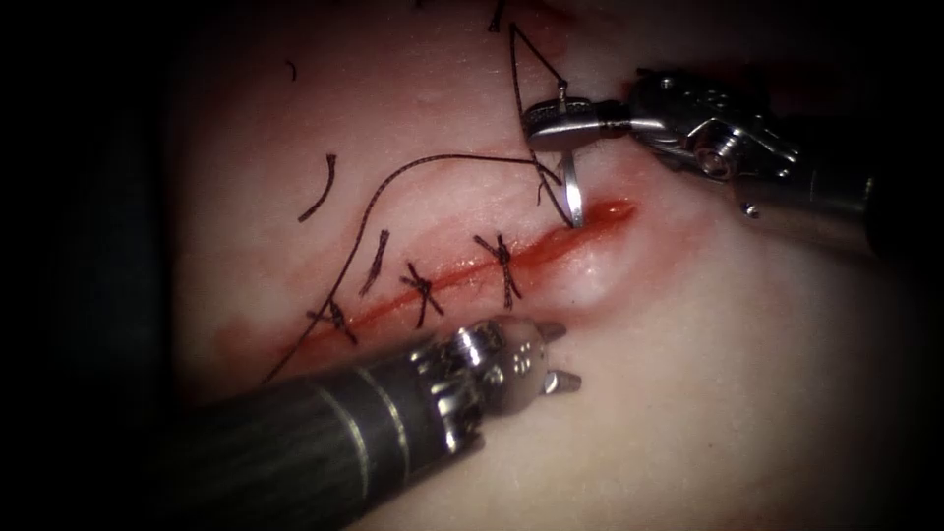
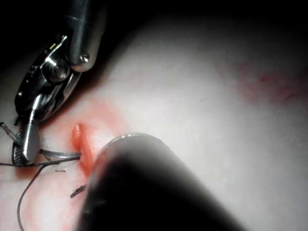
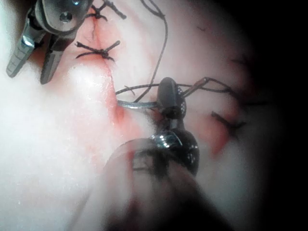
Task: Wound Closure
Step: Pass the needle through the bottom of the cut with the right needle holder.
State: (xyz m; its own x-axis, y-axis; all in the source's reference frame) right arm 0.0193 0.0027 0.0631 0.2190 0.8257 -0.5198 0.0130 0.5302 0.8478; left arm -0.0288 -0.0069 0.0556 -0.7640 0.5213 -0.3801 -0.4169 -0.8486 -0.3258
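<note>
At the cut's (image 1: 462,280) right end, right tool (image 1: 559,118) clamps the needle (image 1: 573,192) (tip entering tissue (image 1: 688,374)); left tool (image 1: 553,356) gapes, empty.

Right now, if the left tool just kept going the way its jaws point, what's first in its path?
Probably the raised tissue on the near side of the cut's right end. The left tool holds nothing, jaws open. Beyond it sits the needle, held by the right tool. Depth is unclear.

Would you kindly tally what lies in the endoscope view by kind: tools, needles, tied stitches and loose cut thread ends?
Tools: 2, the right tool holding the needle, the left tool with its claw open, holding nothing.
Needles: 1, tip at the cut's right end.
Tied stitches: 4 across the cut.
Loose cut thread ends: 3 on the tissue.
Total: 10.
</note>
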